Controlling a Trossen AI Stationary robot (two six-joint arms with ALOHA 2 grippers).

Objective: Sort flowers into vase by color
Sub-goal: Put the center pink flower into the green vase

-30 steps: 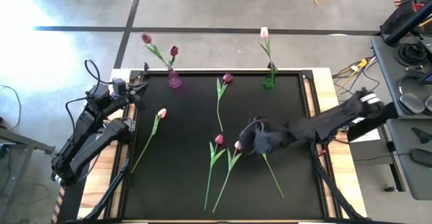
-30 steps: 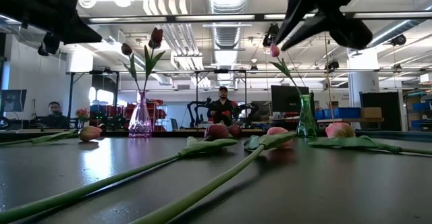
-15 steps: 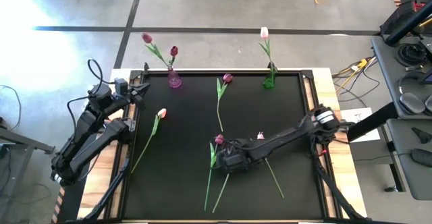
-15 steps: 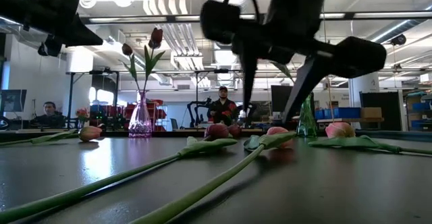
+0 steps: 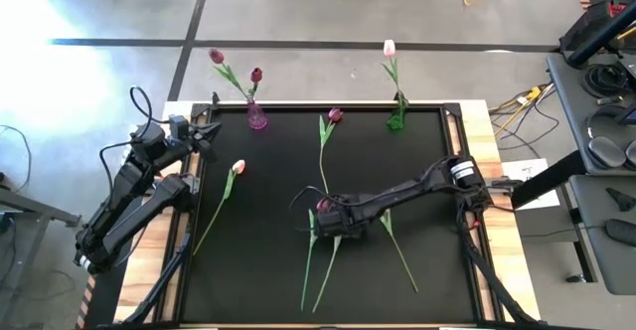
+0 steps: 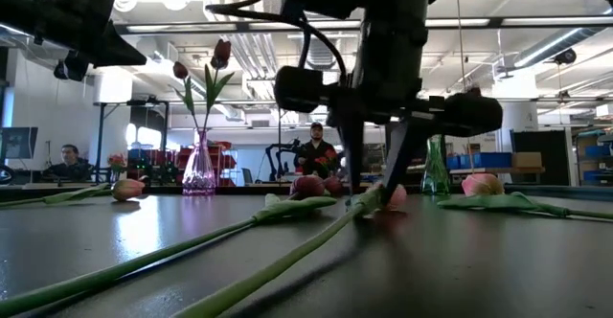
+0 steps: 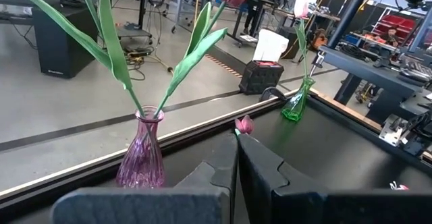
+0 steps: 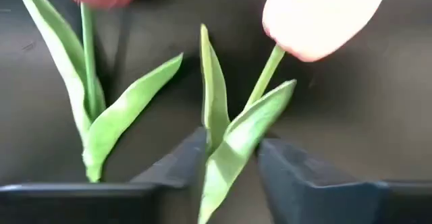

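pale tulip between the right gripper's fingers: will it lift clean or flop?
Likely no flop: the pale tulip has a long thin stem and a big head, but the head probably stays up once raised. The right gripper straddles a leaf and the stem near the head, so the long tail will probably swing or drag. Looks light.

One camera looks straight down on the whole bench [image 5: 248, 260], one looks level across it, and two wrist cameras sit close, the left sharing the purple vase [image 7: 142, 150] with both.
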